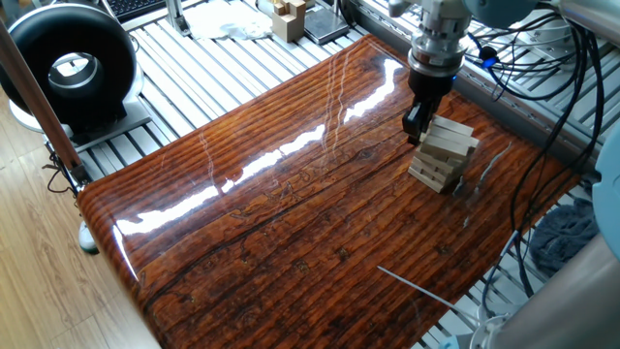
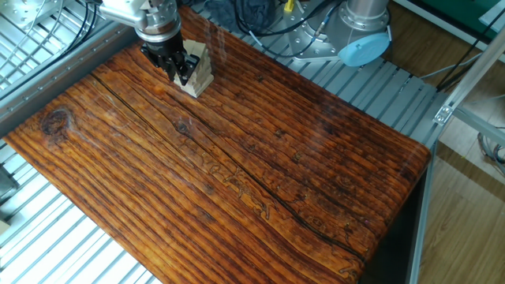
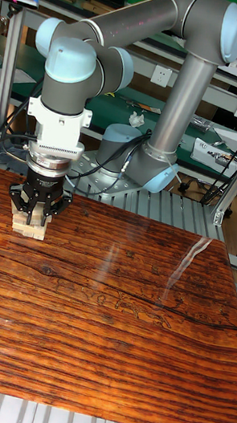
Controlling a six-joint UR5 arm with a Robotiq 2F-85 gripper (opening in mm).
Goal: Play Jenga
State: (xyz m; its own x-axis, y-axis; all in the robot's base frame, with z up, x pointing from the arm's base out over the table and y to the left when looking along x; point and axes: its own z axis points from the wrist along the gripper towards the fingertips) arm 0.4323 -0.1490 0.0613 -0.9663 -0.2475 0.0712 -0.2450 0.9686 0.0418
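The Jenga tower [image 1: 444,153] is a short stack of pale wooden bars near the table's far edge, also in the other fixed view [image 2: 199,69] and at the left in the tall fixed view [image 3: 29,228]. Its top bars sit slightly askew. My gripper [image 1: 414,126] points down at the tower's upper layers, tight against the side that faces the table's middle. It shows beside the tower in the other fixed view [image 2: 180,72] and in front of it in the tall fixed view [image 3: 37,216]. The fingers stand close together. Whether a bar is between them is hidden.
The glossy wooden table [image 1: 291,213] stands on slatted aluminium framing. Cables [image 1: 542,58] lie behind the tower, and a thin rod [image 1: 417,288] lies near the front right edge. Tan wooden boxes [image 1: 288,17] stand off the table at the back. The arm's base [image 2: 363,31] is beyond the front right edge.
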